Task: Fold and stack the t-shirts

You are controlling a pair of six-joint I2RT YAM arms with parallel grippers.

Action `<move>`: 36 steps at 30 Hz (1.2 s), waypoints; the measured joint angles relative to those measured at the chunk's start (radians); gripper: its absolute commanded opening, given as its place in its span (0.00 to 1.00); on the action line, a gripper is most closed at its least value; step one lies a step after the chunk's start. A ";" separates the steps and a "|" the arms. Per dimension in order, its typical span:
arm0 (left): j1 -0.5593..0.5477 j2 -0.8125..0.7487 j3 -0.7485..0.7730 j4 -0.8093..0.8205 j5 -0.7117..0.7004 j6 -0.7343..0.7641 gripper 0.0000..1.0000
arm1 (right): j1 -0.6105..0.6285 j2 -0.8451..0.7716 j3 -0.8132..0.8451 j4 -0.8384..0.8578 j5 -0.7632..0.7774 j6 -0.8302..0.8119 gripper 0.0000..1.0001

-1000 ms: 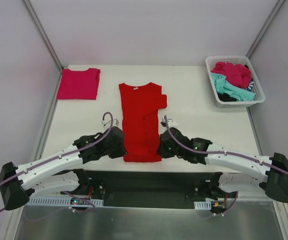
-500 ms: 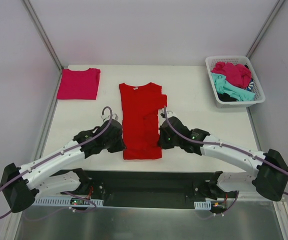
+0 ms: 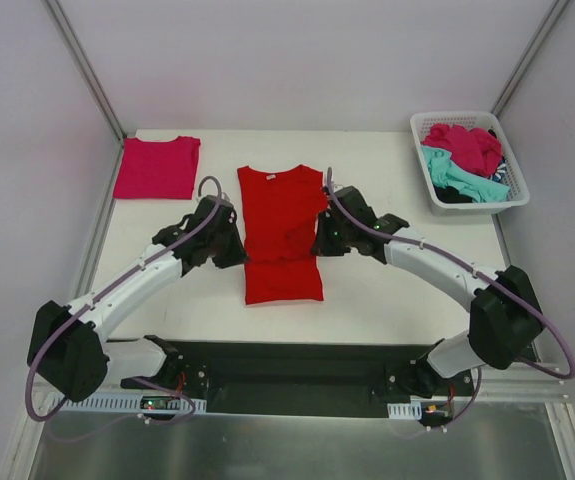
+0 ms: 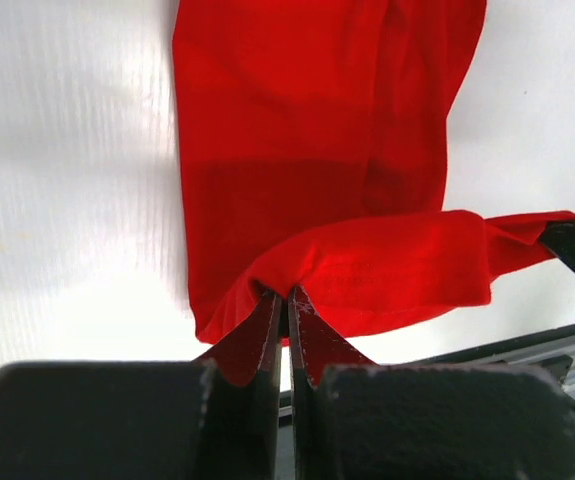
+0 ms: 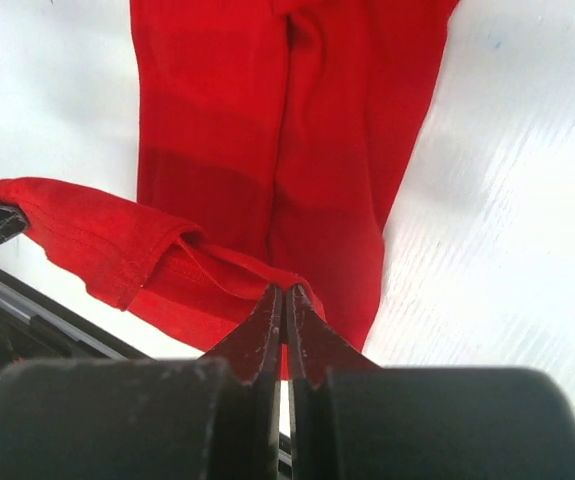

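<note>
Red t-shirt (image 3: 282,235) lay lengthwise at the middle of the table (image 3: 397,290), collar toward the far side, with its near part doubled up over the rest. The left end effector (image 3: 237,252) was closed on the left corner of the hem. The right end effector (image 3: 319,245) was closed on the right corner, and the hem hung between them as a slack band just above the cloth below. A pink t-shirt (image 3: 157,167), folded into a neat rectangle, lay at the far left corner, well apart from the red one. At the far right stood a white lattice basket (image 3: 512,198) holding a crumpled magenta t-shirt (image 3: 464,145), a teal t-shirt (image 3: 455,178) and a dark t-shirt (image 3: 454,196).

The table was white and matt, faintly ribbed in the wrist views. Pale walls (image 3: 297,60) closed it in on three sides, with grey metal posts (image 3: 85,65) at the far corners.

Only the top view took in the pink shirt, the basket and both arms reaching in from the near edge. The wrist views showed what it could not: thin black fingers pressed together with red cloth pinched between them. The right wrist view also showed a stitched seam along the hem. Each wrist view caught the other end effector's black tip at the edge of the frame. The red cloth was soft and plain, with a lengthwise crease and a darker shadow band across the flat part.
</note>
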 measured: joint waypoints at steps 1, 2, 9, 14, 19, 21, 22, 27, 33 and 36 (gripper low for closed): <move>0.014 0.015 0.010 0.008 0.013 0.009 0.00 | -0.018 0.015 0.019 -0.003 -0.014 -0.008 0.01; 0.030 0.035 0.024 0.015 0.022 0.020 0.00 | -0.038 0.029 0.039 -0.004 -0.031 -0.016 0.01; 0.116 0.219 0.128 0.075 0.093 0.077 0.00 | -0.118 0.164 0.220 -0.038 -0.117 -0.063 0.01; 0.160 0.377 0.151 0.139 0.137 0.093 0.00 | -0.129 0.305 0.325 -0.037 -0.166 -0.085 0.01; 0.172 0.454 0.167 0.148 0.162 0.103 0.08 | -0.129 0.369 0.329 -0.051 -0.197 -0.089 0.01; 0.172 0.458 0.176 0.152 0.170 0.108 0.04 | -0.129 0.370 0.329 -0.056 -0.203 -0.092 0.01; 0.172 0.458 0.181 0.153 0.171 0.109 0.00 | -0.129 0.369 0.328 -0.053 -0.206 -0.095 0.01; 0.174 0.458 0.206 0.161 0.170 0.126 0.00 | -0.129 0.367 0.293 -0.034 -0.211 -0.108 0.01; 0.186 0.458 0.246 0.159 0.170 0.142 0.00 | -0.129 0.367 0.270 -0.027 -0.212 -0.118 0.01; 0.186 0.463 0.257 0.159 0.170 0.145 0.00 | -0.129 0.367 0.269 -0.021 -0.211 -0.122 0.01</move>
